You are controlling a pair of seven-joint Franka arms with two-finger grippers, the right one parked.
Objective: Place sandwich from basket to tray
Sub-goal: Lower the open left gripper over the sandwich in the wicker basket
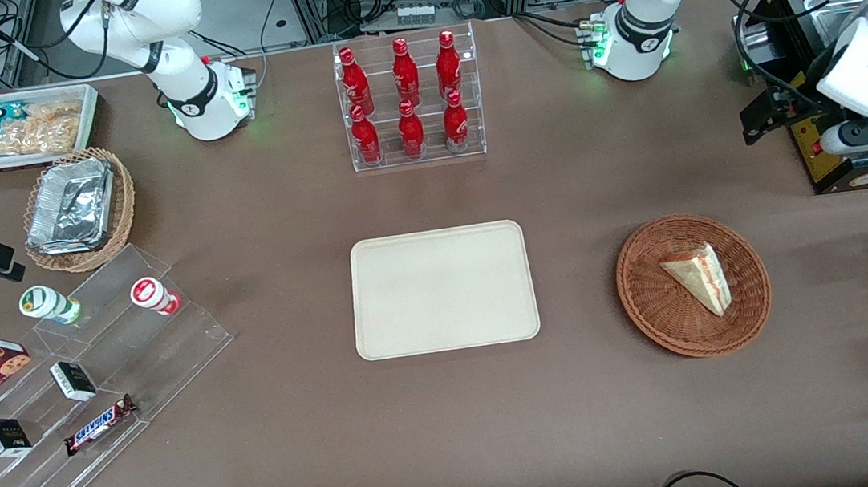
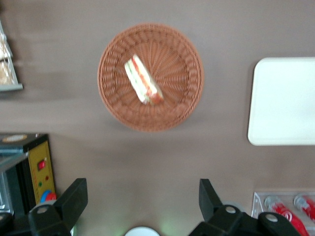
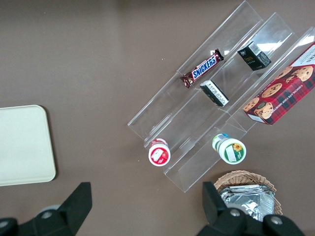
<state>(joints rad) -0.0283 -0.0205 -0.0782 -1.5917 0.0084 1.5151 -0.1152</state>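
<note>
In the front view, the sandwich [image 1: 698, 277] lies in the basket [image 1: 651, 309], in the lower right part of the frame. It is a triangular wedge lying flat, and its cut edge with the red and green filling is turned toward the working arm's end of the table. The tray [image 1: 443, 288] is in the middle of the frame, well apart from the basket and toward the parked arm's end, and nothing lies on it.

The gripper [image 2: 142, 196] is high above the table, at the upper right edge of the front view, farther from the camera than the basket. In the wrist view its two fingers [image 2: 74, 196] stand wide apart and hold nothing, and the basket with the sandwich [image 2: 142, 79] is seen between them but well away.

The step in hand seems to be the approach. To do it well, the arm should probably come over the middle of the wedge first and then go straight down. The jaws should close across the two bread faces or the short width, not along the long edge. The bread looks soft, so a gentle squeeze is better. The basket rim is low, but the fingers should stay away from the wicker.
</note>
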